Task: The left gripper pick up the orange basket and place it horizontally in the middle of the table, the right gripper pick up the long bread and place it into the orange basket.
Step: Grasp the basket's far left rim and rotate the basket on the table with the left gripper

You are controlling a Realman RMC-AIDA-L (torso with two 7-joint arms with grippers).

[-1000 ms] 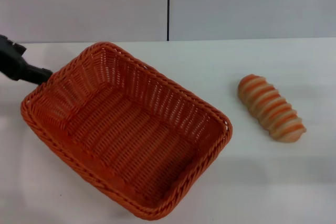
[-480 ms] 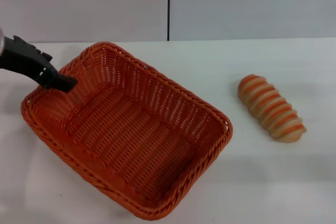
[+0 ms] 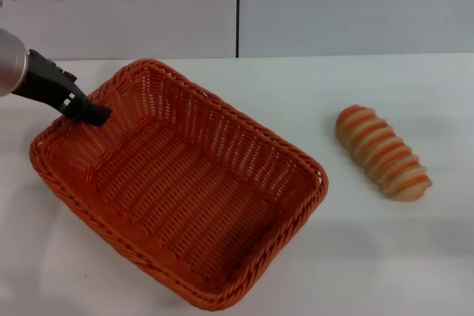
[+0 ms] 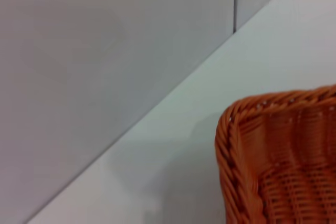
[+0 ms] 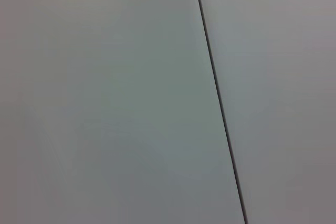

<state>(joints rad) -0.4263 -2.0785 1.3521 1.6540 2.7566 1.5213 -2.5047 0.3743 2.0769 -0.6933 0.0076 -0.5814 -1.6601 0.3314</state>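
The orange basket (image 3: 185,183) lies empty on the white table (image 3: 296,86), turned diagonally, filling the left and middle of the head view. My left gripper (image 3: 95,115) reaches in from the far left, its black tip at the basket's far-left rim, over the inner wall. One basket corner (image 4: 283,166) shows close up in the left wrist view. The long bread (image 3: 383,152), tan with orange and cream stripes, lies on the table to the right of the basket, apart from it. My right gripper is out of view.
A grey wall with a dark vertical seam (image 3: 237,9) stands behind the table's far edge. White tabletop (image 3: 415,257) lies bare in front of the bread. The right wrist view holds only the wall and its seam (image 5: 218,98).
My left gripper has moved from outside the basket's far-left rim to over the rim and inner wall, and more of its silver arm has come into view. Basket and bread have not moved.
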